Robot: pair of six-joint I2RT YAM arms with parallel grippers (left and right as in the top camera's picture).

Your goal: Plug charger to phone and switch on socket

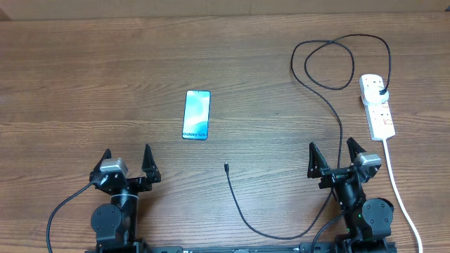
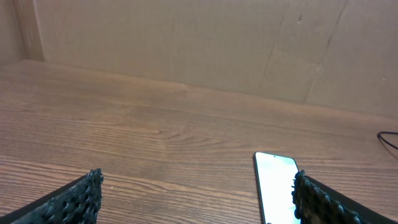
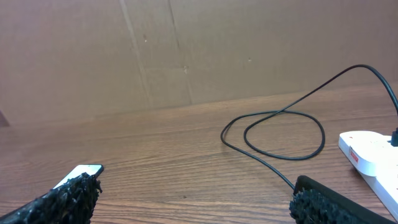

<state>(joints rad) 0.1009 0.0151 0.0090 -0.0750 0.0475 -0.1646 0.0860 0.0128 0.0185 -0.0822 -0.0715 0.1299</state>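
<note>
The phone [image 1: 196, 114] lies face up mid-table, light-blue screen, "Galaxy" text at its near end; it also shows in the left wrist view [image 2: 275, 186] and the right wrist view [image 3: 81, 172]. The socket [image 1: 377, 107], a white power strip, lies at the far right with the charger's white plug head [image 1: 380, 88] in it; it also shows in the right wrist view [image 3: 373, 155]. The charger's thin black cable [image 1: 330, 105] loops behind, runs down past my right gripper, and ends in a loose connector tip [image 1: 226, 167]. My left gripper [image 1: 127, 163] and right gripper [image 1: 333, 157] are open and empty near the front edge.
A thick white cord [image 1: 395, 186] runs from the socket down the right side past my right arm. A brown cardboard wall [image 2: 186, 43] stands behind the wooden table [image 1: 84, 84].
</note>
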